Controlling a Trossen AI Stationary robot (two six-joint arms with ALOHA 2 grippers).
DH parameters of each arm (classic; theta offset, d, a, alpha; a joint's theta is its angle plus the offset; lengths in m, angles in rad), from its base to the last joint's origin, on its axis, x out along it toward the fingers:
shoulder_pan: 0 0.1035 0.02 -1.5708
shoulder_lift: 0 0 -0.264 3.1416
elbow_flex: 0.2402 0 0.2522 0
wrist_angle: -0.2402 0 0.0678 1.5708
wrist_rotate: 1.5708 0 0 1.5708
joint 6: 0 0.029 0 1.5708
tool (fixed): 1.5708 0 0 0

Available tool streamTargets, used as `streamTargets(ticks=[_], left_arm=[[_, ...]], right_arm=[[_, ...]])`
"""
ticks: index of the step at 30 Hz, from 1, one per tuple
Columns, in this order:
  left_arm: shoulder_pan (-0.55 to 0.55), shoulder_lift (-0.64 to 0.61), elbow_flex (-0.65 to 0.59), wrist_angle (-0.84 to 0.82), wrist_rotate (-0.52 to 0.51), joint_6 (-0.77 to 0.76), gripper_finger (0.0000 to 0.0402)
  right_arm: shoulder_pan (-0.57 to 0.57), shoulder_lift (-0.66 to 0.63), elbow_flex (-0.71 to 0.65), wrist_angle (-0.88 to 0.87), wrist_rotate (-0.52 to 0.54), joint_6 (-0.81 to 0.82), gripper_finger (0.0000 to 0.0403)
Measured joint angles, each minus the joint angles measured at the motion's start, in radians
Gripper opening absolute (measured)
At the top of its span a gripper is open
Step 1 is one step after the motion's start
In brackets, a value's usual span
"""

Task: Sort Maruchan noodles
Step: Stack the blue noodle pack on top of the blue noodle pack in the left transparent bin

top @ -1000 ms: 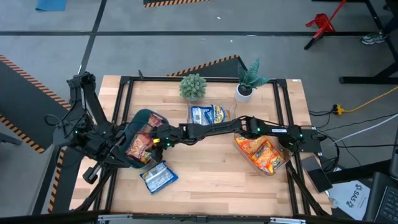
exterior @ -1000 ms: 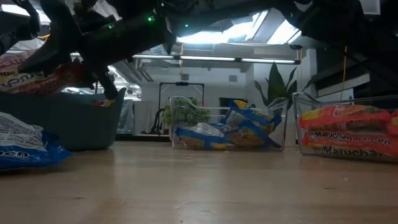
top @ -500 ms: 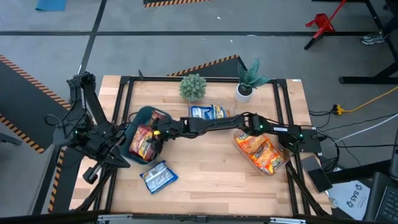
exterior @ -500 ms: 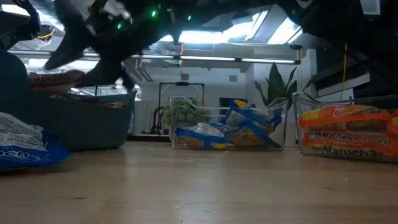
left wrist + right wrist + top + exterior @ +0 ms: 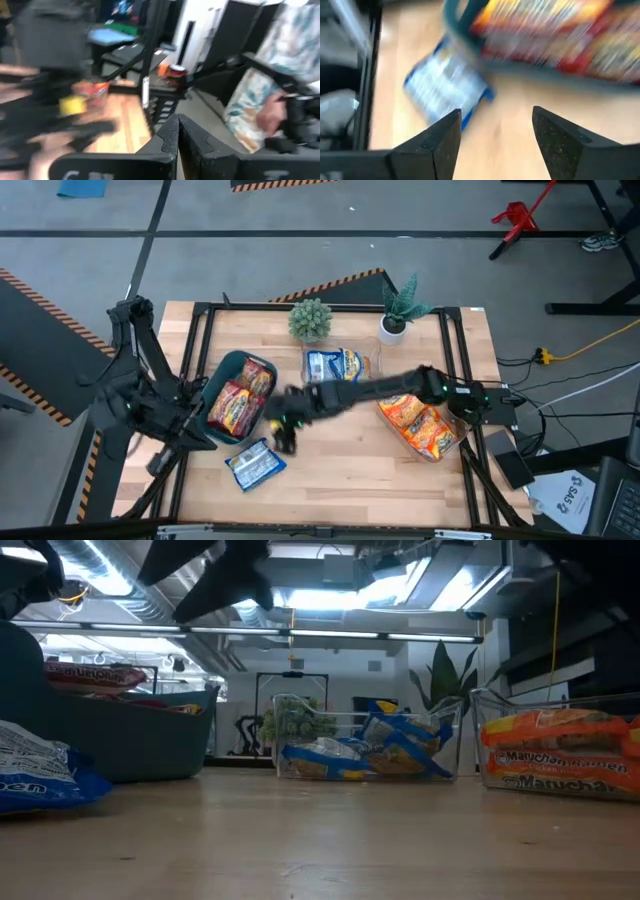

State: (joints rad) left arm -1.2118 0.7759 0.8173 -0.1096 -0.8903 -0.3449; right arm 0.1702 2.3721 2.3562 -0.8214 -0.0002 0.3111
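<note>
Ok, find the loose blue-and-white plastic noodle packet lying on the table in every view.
High view: blue-and-white plastic noodle packet on bare wood, just outside the dark teal plastic bin.
Low view: at the left edge, in front of the bin.
Left wrist view: not in it.
Right wrist view: blurred, beside the bin's rim.
Shared landmark: the bin.

High cam looked straight down on the whole bench (image 5: 340, 470) w/ both arms. Low cam sat at bench-top level, facing across to the room behind. Left wrist cam faced off the bench edge toward the room. Right wrist cam was close above the blue packet (image 5: 447, 82), also seen from high cam (image 5: 254, 465) & low cam (image 5: 35, 780).
</note>
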Motion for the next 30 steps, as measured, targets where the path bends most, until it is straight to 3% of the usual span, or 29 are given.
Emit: streamTargets(ticks=[5, 14, 21, 30], left_arm=[[0.002, 0.115, 0.0, -0.086, -0.038, -0.197, 0.0], [0.003, 0.472, 0.0, -0.095, 0.125, -0.582, 0.0], [0.002, 0.702, 0.0, -0.096, 0.172, -0.844, 0.0], [0.029, 0.877, -0.001, -0.163, 0.145, -0.985, 0.0]], right_arm=[[0.132, -0.003, -0.001, -0.168, 0.074, 0.114, 0.0225], [0.337, 0.001, -0.002, -0.31, 0.42, 0.443, 0.0225], [0.362, 0.003, -0.029, -0.278, 0.483, 0.576, 0.0225], [0.357, 0.003, -0.145, -0.139, 0.492, 0.597, 0.0225]])
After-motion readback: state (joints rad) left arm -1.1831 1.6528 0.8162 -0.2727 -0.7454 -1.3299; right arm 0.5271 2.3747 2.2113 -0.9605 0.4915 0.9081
